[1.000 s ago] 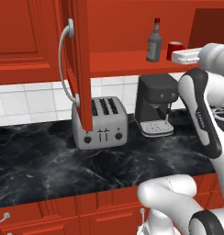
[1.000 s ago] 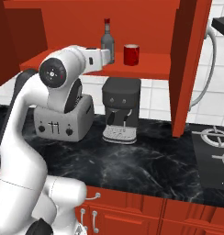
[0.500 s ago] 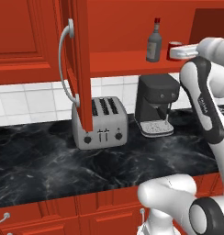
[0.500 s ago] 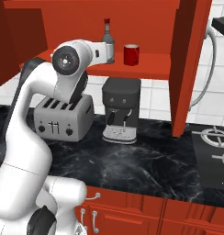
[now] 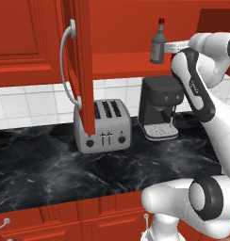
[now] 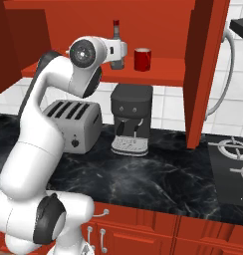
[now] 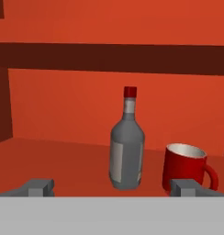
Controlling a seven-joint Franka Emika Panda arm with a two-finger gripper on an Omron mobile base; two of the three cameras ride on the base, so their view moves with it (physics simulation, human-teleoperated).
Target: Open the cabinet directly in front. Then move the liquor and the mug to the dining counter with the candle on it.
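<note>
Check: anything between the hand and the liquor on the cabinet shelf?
Nothing visible. The open hand faces the liquor across bare red shelf; the mug stands beside the bottle, off the line.

Even, flat rendered light all round me; soft shadow under the shelf beam ahead, no glare, everything sharp, undistorted.

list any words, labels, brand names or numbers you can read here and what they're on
None: no text can be read on anything.
The liquor has a pale grey label area, but it is blank.
The mug is plain red.
The toaster front shows small dark control marks, too small to read.
The coffee machine shows no lettering.
</note>
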